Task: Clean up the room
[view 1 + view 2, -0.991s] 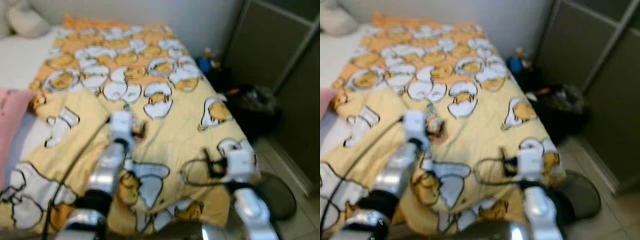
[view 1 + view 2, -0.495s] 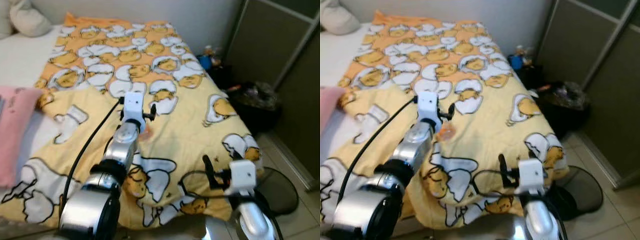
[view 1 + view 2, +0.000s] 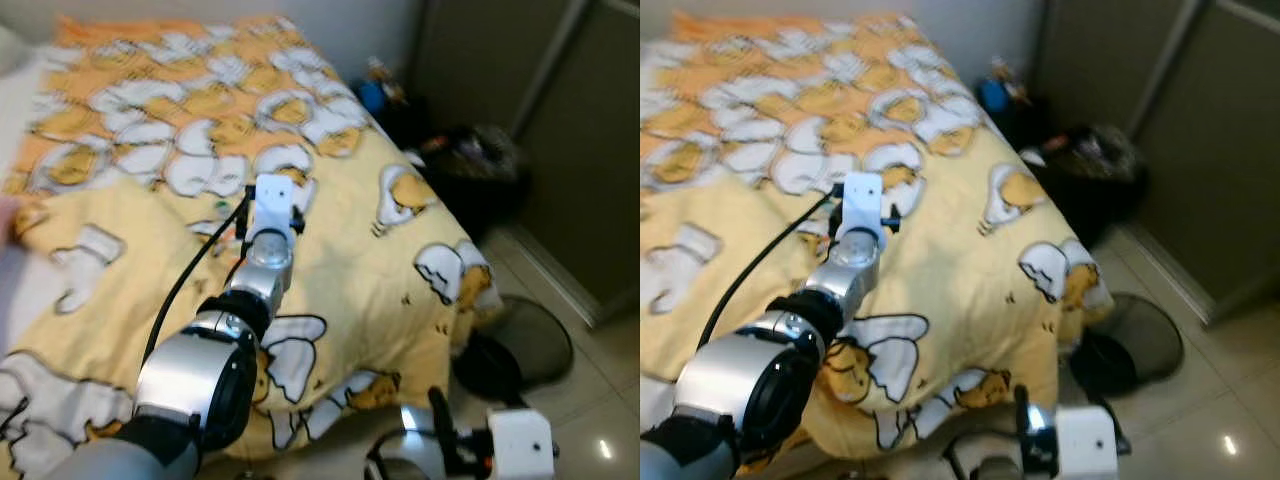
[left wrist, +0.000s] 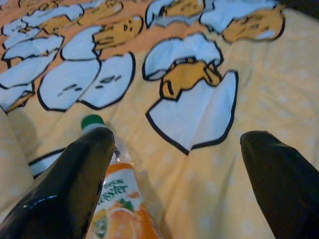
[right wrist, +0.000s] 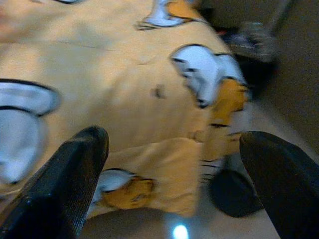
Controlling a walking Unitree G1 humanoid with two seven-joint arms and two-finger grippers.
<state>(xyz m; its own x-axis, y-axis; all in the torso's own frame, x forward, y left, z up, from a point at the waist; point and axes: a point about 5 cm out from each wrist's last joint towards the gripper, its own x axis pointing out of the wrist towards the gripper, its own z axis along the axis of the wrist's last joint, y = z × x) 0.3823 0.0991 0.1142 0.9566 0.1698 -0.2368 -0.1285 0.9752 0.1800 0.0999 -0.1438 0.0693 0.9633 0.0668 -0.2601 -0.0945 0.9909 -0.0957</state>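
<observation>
Lying on the blanket (image 4: 199, 164), the bottle (image 4: 117, 199) is below the wide-open, empty left tool (image 4: 174, 164).

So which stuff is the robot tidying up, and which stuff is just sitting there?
For the job:
- orange drink bottle with a green cap, lying on the bed
- left tool, open, right over the bottle
- full black bin beside the bed, probably where rubbish goes

Just there:
- yellow egg-print duvet
- black mesh bin on the floor
- grey wardrobe doors
</observation>
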